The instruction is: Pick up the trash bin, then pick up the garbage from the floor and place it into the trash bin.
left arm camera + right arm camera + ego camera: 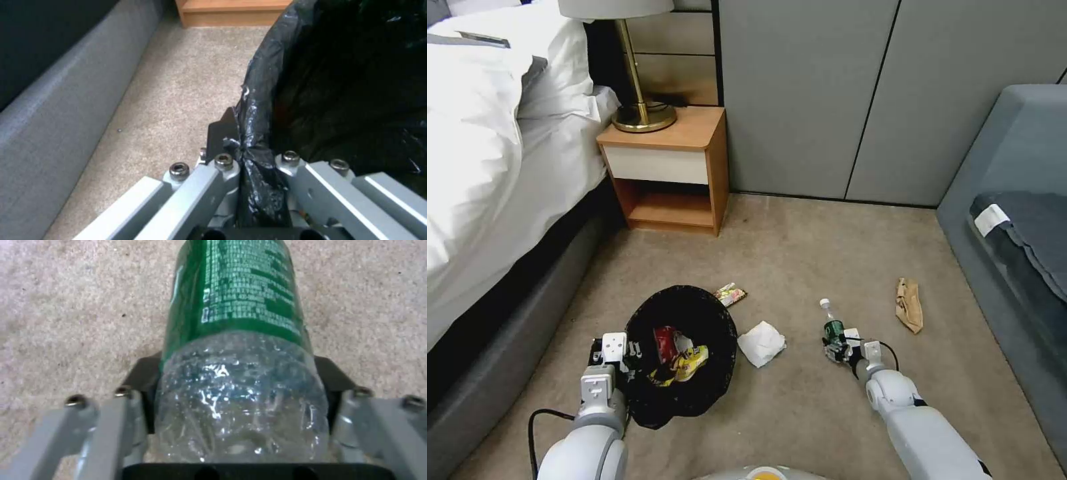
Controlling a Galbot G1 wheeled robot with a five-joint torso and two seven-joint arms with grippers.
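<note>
The trash bin, lined with a black bag, hangs just above the carpet at my lower left. My left gripper is shut on its bagged rim. A red packet and a yellow wrapper lie inside it. My right gripper is down at the carpet, its black pads pressed on both sides of the base of a small clear bottle with a green label. More garbage lies on the floor: a white paper wad, a colourful wrapper and a brown paper bag.
A bed with a grey base runs along the left. A wooden nightstand with a brass lamp stands at the back wall. A grey sofa closes the right side. Open carpet lies between them.
</note>
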